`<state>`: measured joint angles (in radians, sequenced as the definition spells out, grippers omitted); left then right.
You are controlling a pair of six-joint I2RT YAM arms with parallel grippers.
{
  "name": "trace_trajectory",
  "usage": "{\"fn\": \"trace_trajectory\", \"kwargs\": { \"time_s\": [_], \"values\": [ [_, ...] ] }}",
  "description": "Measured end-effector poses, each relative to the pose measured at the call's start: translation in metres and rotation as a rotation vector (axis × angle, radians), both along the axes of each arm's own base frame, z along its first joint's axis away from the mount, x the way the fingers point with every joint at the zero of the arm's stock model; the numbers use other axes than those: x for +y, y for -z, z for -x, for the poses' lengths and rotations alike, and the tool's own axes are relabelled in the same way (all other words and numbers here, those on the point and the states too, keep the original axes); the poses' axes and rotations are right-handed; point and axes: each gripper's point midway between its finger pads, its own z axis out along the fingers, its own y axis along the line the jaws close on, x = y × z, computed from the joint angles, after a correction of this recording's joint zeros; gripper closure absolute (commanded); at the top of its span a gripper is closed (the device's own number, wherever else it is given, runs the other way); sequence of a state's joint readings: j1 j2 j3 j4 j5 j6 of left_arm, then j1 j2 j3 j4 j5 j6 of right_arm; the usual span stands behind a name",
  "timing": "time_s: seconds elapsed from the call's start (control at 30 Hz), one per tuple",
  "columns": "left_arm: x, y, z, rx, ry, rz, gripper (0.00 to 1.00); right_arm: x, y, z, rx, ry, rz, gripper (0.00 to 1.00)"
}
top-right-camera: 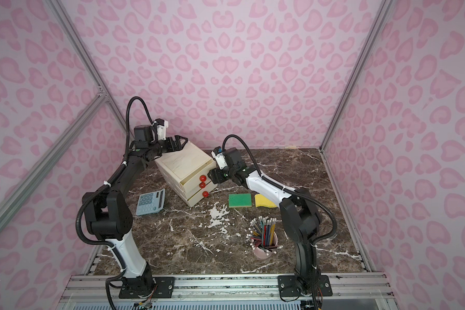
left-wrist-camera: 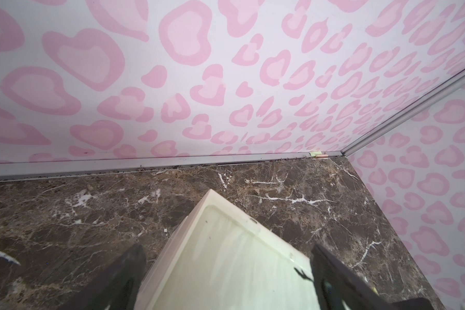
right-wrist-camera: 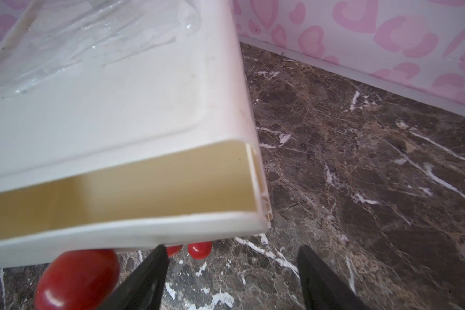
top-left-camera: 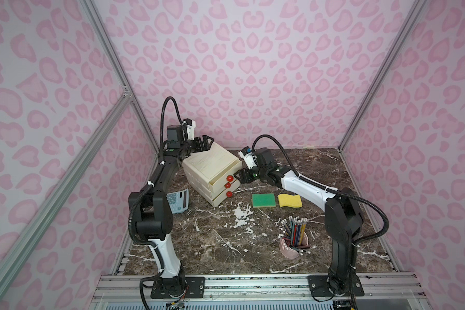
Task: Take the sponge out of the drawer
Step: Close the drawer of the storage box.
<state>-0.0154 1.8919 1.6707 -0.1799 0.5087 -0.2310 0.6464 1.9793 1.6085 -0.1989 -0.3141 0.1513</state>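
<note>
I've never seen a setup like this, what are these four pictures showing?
Two robot arms stand at a marble table. Two pictures look down on everything; the other two come from cameras on each arm's wrist. On it: a chest of drawers, a calculator, a cup of pencils, a green sponge and a yellow sponge. The left fingers are open either side of the chest's back corner. The right fingers are open beside the red knob of the slightly open top drawer. Nothing is held.
</note>
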Motion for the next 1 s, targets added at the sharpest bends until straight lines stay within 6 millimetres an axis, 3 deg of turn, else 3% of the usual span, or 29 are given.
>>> {"fn": "trace_trajectory", "kwargs": {
  "time_s": [0.2, 0.6, 0.73, 0.83, 1.0],
  "values": [
    [-0.001, 0.0, 0.001, -0.002, 0.007, -0.001, 0.01, 0.017, 0.0, -0.004, -0.011, -0.007, -0.015, 0.23],
    [0.009, -0.001, 0.005, 0.006, -0.039, -0.043, 0.0, 0.027, 0.014, -0.01, 0.001, -0.004, -0.006, 0.24],
    [0.01, 0.0, 0.011, 0.033, -0.047, -0.041, 0.0, 0.04, 0.012, -0.013, -0.009, -0.026, -0.036, 0.26],
    [0.012, 0.001, 0.013, 0.056, -0.046, -0.047, 0.01, 0.062, 0.006, -0.013, -0.024, -0.057, -0.058, 0.26],
    [0.02, 0.002, 0.013, 0.062, -0.054, -0.053, 0.0, 0.088, 0.002, 0.005, -0.039, -0.126, -0.066, 0.26]
  ]
}}
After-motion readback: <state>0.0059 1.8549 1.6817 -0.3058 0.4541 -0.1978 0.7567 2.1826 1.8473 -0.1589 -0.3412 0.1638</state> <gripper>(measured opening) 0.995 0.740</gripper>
